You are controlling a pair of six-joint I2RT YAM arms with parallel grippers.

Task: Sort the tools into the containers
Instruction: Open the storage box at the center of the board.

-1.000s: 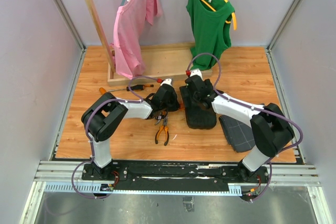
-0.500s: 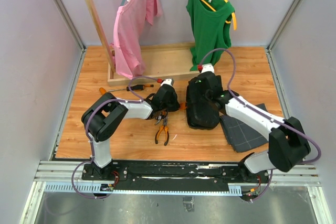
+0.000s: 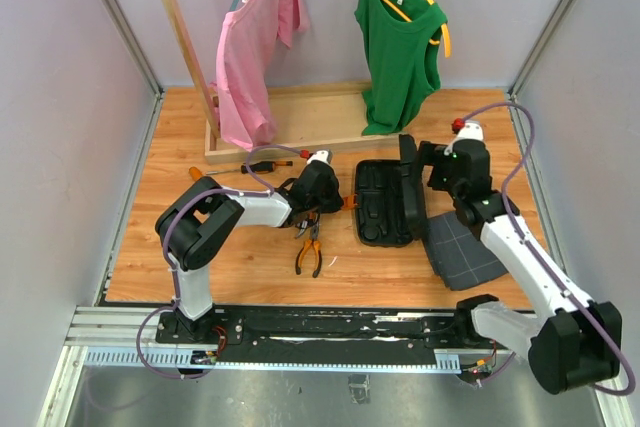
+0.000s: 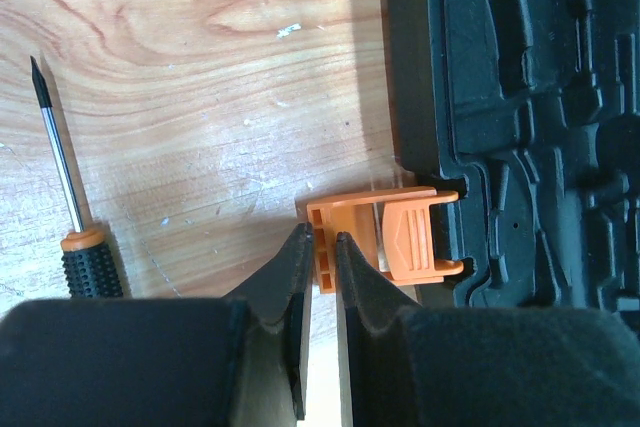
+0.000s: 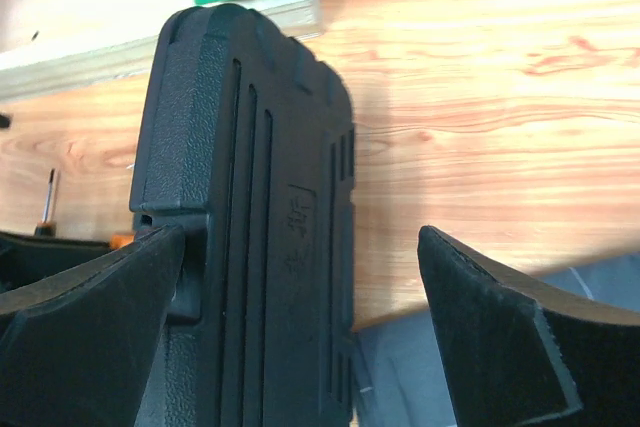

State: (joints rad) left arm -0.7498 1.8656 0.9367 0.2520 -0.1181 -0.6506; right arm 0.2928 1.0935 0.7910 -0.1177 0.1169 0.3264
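Observation:
The black tool case (image 3: 378, 204) lies open at mid-table, its moulded slots (image 4: 520, 127) facing up. Its lid (image 3: 408, 185) stands on edge, almost upright. My left gripper (image 3: 337, 199) is shut on the outer end of the orange latch (image 4: 390, 235) at the case's left rim, jaws pinching it (image 4: 322, 259). My right gripper (image 3: 427, 169) is open wide around the lid's top edge (image 5: 250, 217); the lid sits close to its left finger (image 5: 90, 327). Orange-handled pliers (image 3: 309, 250) lie in front of the left gripper. A black-and-orange screwdriver (image 4: 72, 222) lies left of the latch.
A dark grey flat tray (image 3: 462, 249) lies right of the case, under the right arm. Another screwdriver (image 3: 268, 163) lies by the wooden clothes rack base (image 3: 290, 142). A pink shirt (image 3: 255, 37) and a green top (image 3: 398, 37) hang at the back.
The right arm has swung right and back, taking the lid from lying shut on the case to standing upright. The left gripper has stayed shut on the latch.

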